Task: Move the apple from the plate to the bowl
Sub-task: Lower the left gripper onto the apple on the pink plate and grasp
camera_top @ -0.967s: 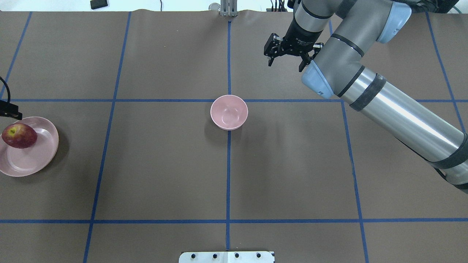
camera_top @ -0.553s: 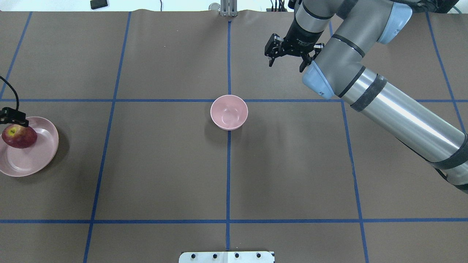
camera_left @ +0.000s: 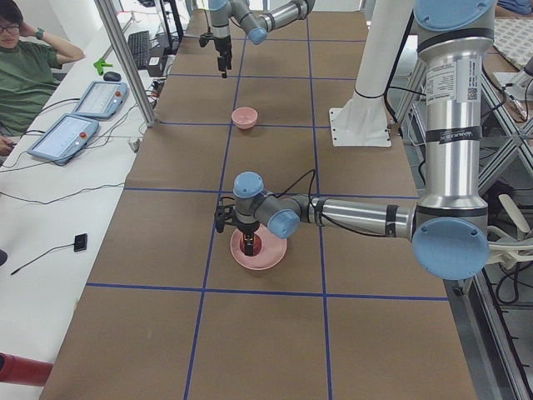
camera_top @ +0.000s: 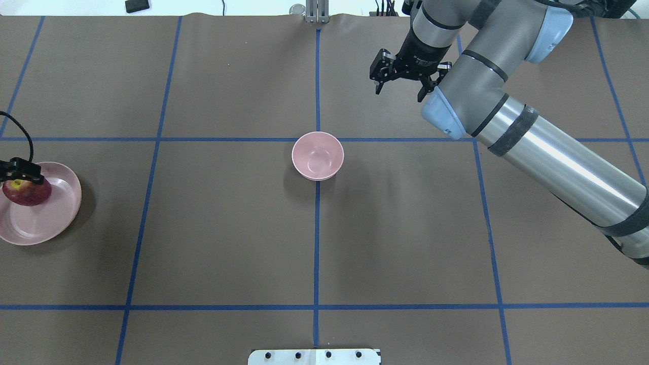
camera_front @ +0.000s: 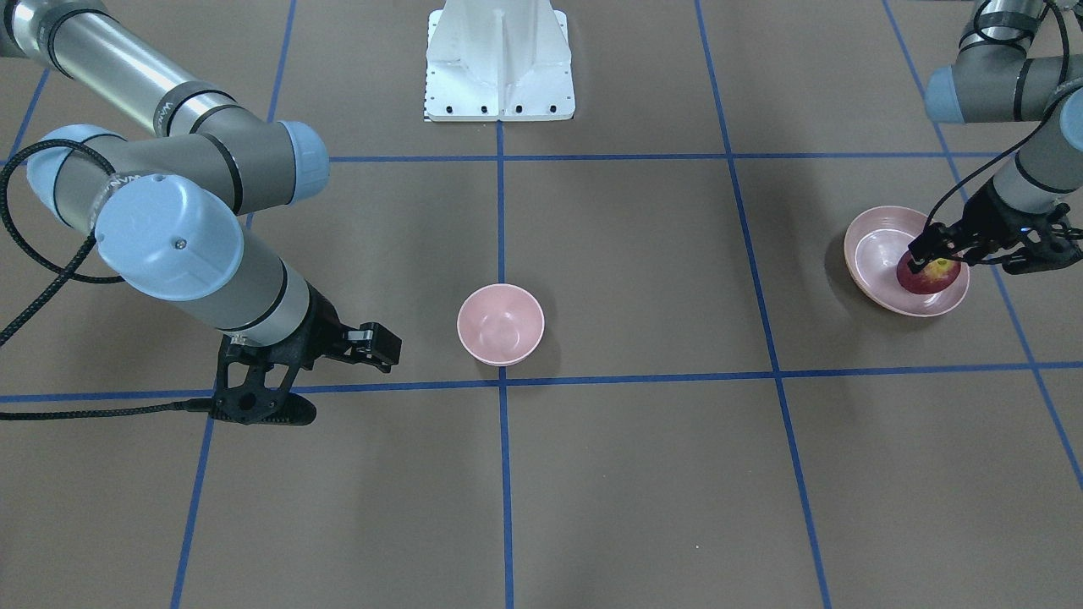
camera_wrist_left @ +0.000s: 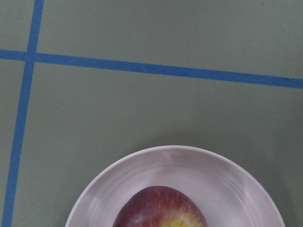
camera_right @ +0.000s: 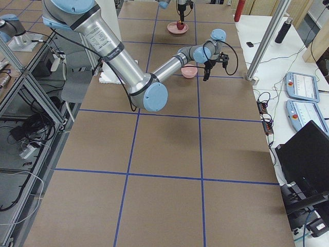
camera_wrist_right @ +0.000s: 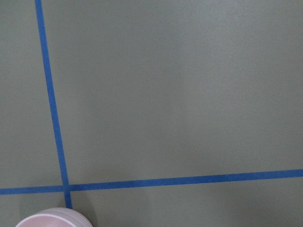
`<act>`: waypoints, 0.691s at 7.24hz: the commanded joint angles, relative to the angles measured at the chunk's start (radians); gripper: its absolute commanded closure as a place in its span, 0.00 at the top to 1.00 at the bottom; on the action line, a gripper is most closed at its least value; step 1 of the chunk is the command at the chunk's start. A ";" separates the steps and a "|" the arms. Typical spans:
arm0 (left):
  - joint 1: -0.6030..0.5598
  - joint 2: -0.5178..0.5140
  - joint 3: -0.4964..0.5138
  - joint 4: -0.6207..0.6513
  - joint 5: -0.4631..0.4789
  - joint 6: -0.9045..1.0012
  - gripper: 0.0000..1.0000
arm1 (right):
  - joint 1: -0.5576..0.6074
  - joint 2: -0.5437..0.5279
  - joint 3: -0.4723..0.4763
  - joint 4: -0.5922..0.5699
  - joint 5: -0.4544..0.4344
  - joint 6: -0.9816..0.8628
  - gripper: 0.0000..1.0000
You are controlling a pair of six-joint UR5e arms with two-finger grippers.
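The left end effector (camera_front: 973, 256) hangs low, pointing down, jaws spread. The right end effector (camera_top: 399, 90) hovers, jaws spread, arm stretched forward.

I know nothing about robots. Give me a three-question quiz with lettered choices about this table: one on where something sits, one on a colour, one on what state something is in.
1. Where is the apple? A in the bowl; B on the plate; C on the bare table.
2. What colour are the tape lines on the table? A blue; B yellow; C white.
3. The right gripper is: A shut on the apple; B shut on the bowl; C open, holding nothing.

Answers:
1 B: the apple rests inside the plate's rim, on the robot's left.
2 A: the grid is blue on the brown surface.
3 C: its fingers stand apart above bare table, far from the apple.
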 commanded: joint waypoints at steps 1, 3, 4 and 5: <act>0.026 -0.038 0.075 -0.036 0.013 -0.001 0.99 | 0.000 0.000 0.001 0.000 0.000 0.000 1.00; 0.027 -0.040 0.093 -0.060 0.013 -0.003 0.98 | 0.000 -0.002 0.001 0.000 0.000 0.000 1.00; 0.027 -0.038 0.085 -0.060 0.012 -0.007 0.84 | 0.000 -0.003 0.001 0.000 0.000 0.000 1.00; 0.026 -0.026 0.070 -0.058 0.004 -0.007 0.71 | 0.000 -0.005 0.001 0.000 0.000 0.000 1.00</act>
